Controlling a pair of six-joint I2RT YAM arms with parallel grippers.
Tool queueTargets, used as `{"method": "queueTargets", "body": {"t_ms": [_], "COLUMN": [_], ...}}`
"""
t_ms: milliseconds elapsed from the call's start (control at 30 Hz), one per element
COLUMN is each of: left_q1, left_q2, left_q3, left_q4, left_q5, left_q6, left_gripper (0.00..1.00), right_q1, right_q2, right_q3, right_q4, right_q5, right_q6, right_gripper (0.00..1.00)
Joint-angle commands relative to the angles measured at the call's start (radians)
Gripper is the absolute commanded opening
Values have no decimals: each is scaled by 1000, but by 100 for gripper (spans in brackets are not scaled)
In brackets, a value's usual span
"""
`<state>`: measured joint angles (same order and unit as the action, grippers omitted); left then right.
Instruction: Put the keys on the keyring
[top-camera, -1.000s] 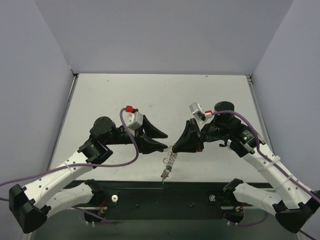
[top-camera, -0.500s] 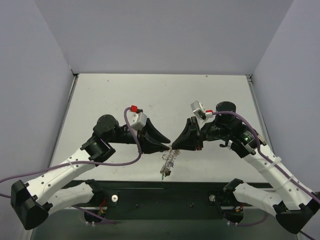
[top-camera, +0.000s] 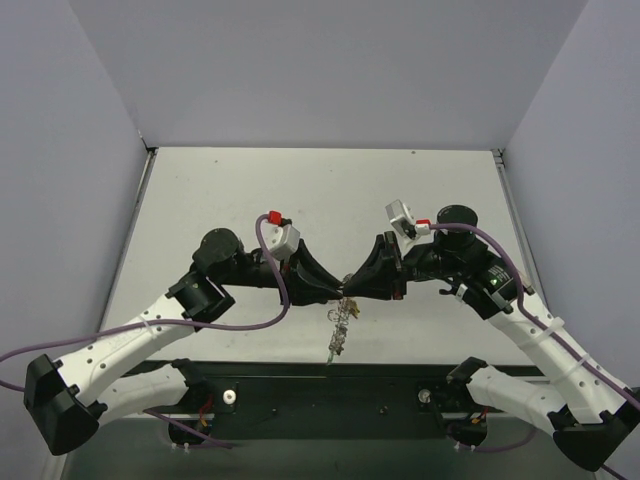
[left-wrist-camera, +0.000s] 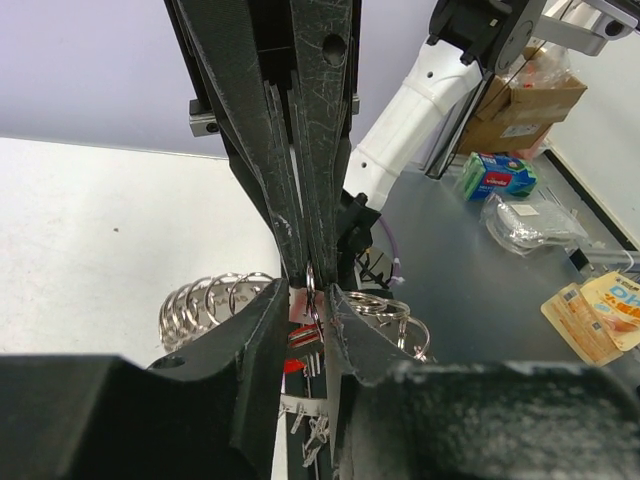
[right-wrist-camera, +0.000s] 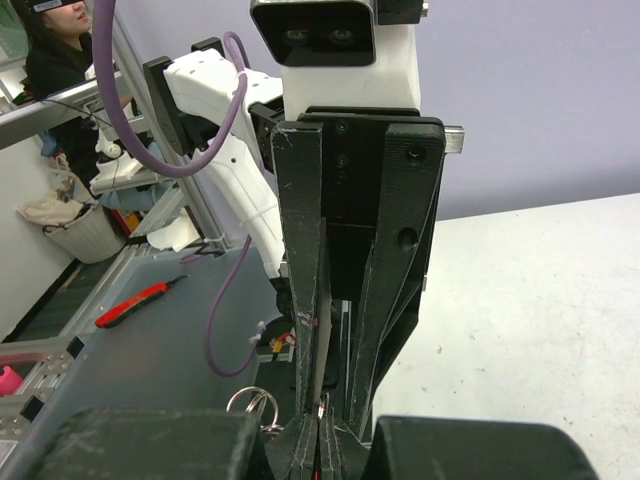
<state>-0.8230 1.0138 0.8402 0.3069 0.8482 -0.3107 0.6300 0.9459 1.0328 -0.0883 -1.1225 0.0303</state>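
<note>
The keyring (top-camera: 339, 328) hangs in the air over the table's near edge, a thin silver wire with small silver pieces and a red tag (left-wrist-camera: 300, 337) dangling from it. My right gripper (top-camera: 353, 291) is shut on the wire, its tips (right-wrist-camera: 322, 425) pressed together. My left gripper (top-camera: 337, 292) faces it tip to tip. In the left wrist view the left gripper's (left-wrist-camera: 308, 296) jaws stand narrowly open, with the wire and the right fingers (left-wrist-camera: 300, 225) in the gap. Small coiled rings (left-wrist-camera: 205, 306) fan out on both sides. I cannot single out the keys among the hanging pieces.
The white table (top-camera: 320, 200) lies between grey walls, with a black rail (top-camera: 330, 388) along its near edge. Past the table, boxes and packets (left-wrist-camera: 500, 175) lie on a dark bench. A red-handled tool (right-wrist-camera: 135, 303) rests on a bench.
My left arm has moved right until its tips meet the right gripper, and its jaws have narrowed round the wire. The hanging keyring has shifted slightly right.
</note>
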Motion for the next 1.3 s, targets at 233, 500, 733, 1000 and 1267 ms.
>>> {"method": "queueTargets", "body": {"t_ms": [233, 500, 733, 1000, 1267], "left_q1": [-5, -5, -4, -5, -10], "left_q2": [-49, -29, -4, 5, 3], "left_q3": [49, 62, 82, 86, 77], "left_q4": [38, 28, -12, -57, -81], "left_q5": [-24, -14, -20, -34, -40], "left_q6": [1, 4, 25, 56, 78], "left_gripper": [36, 27, 9, 11, 17], "right_q1": [7, 7, 7, 7, 5], "right_q2": [-19, -24, -19, -25, -25], "right_q3": [-4, -2, 1, 7, 10], "right_q4": [108, 105, 102, 102, 104], "right_q5": [-28, -28, -31, -10, -3], "right_q6": [-6, -7, -7, -9, -12], "right_gripper": [0, 0, 0, 0, 0]}}
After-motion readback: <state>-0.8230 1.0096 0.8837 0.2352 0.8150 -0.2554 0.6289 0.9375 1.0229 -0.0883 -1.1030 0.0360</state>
